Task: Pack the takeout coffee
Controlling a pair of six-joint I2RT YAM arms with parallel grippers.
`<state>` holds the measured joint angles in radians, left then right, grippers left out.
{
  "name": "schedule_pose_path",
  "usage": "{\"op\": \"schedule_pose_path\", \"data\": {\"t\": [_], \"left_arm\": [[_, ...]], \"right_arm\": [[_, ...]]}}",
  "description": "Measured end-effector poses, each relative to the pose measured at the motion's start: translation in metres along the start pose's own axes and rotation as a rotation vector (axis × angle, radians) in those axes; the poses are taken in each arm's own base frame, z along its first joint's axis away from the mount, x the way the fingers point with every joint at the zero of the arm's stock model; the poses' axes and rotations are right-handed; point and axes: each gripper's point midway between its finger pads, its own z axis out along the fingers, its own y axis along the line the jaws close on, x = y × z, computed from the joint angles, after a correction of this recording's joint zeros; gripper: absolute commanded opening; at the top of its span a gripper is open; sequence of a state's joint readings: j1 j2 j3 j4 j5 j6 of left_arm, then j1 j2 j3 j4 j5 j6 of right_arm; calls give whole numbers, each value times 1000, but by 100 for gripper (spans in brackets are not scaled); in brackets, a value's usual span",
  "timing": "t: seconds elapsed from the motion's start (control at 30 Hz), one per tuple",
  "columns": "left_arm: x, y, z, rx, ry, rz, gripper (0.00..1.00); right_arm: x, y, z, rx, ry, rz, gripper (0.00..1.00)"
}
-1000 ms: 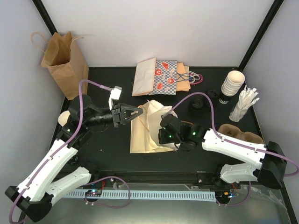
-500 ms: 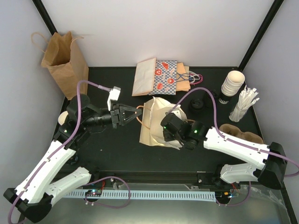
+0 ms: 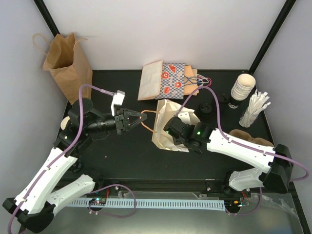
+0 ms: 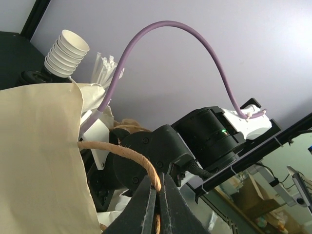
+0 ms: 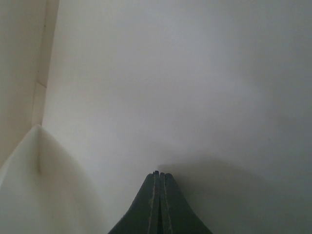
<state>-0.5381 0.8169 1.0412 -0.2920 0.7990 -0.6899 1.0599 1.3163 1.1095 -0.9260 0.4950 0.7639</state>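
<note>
While the left gripper [image 4: 157, 190] pinches the handle [image 4: 122, 153] of the cream bag [image 3: 168, 108], apparently to tug it open, the right gripper [image 5: 157, 204], jaws pressed together, sits inside; coffee cups [image 3: 242, 87] stand stacked at two o'clock.

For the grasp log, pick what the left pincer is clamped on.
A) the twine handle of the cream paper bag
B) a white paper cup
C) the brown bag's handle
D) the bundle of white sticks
A: in the left wrist view the left pincer is shut on the twine handle, which loops out of the cream paper bag.
</note>
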Motion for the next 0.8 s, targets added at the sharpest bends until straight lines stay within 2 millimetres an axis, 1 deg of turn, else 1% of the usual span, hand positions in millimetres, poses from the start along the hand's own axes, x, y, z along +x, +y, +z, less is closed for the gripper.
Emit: {"op": "schedule_pose_path", "data": {"t": [0.27,0.43,0.57,0.63,0.8], "left_arm": [[3,5,0,-27,9,0,1],[5,9,-1,-41,13,-3,2],[6,10,-1,-49,15,3,2],[6,12,-1,-56,16,6,2],[9,16,-1,-75,25,4,2]], "right_arm": [[-3,-16,2,114,-6,-44,1],[-3,-17,2,125,-5,-60,1],[-4,-11,3,99,-4,-92,1],[-6,-12,3,104,-10,-99,1],[-10,-27,5,236,-11,-132,1]]}}
